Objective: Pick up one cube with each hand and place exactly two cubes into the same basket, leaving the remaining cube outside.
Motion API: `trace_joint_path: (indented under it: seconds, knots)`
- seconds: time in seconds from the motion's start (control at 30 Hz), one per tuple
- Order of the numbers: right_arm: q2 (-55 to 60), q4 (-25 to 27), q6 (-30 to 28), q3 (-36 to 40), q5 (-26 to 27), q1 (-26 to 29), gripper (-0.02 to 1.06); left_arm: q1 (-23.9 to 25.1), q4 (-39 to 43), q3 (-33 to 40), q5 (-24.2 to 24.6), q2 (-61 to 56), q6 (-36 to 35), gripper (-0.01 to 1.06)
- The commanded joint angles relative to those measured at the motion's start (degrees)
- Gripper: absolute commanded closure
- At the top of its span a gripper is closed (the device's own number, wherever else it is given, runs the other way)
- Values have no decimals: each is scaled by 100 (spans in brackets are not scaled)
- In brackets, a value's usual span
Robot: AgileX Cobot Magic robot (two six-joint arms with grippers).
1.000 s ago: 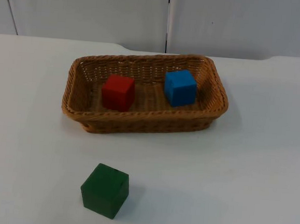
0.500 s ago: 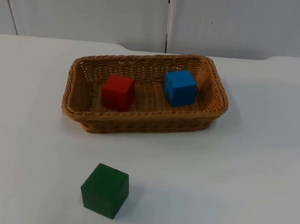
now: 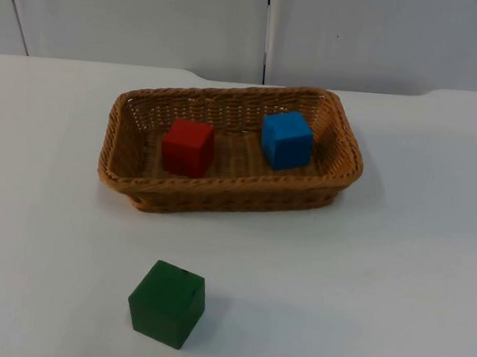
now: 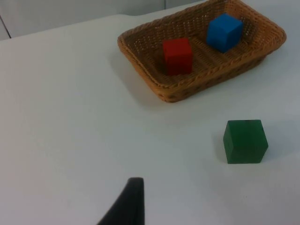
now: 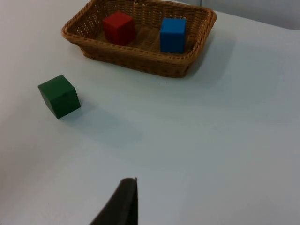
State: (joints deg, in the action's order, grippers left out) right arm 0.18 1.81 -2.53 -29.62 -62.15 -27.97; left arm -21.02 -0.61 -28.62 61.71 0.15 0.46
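Left gripper (image 4: 133,206) and right gripper (image 5: 123,204) both wait above bare table (image 3: 397,265), finger state cannot be told; wicker basket (image 3: 225,196) near the far edge holds red cube (image 3: 187,147) and blue cube (image 3: 287,139), apart; green cube (image 3: 167,303) outside near the front edge.

Basket (image 3: 226,196): on tabletop (image 3: 397,265), toward the partition wall (image 3: 152,19). In it, two cubes apart: left cube (image 3: 188,147), right cube (image 3: 287,139). Third cube (image 3: 167,303): outside, on tabletop before the basket, well apart.
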Motion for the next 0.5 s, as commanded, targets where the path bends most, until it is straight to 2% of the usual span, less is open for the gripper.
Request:
trace_joint_path:
  seconds: [0.0, 0.3, 0.47]
  knots:
    - [-18, -12, 14, 9, 45, 23, -1, -25, 22, 29, -14, -15, -46, 0]
    - [-18, -12, 14, 9, 45, 57, -1, -25, 22, 29, -14, -15, -46, 0]
    - [-18, -12, 14, 9, 45, 464, -1, -25, 22, 29, -14, -15, -46, 0]
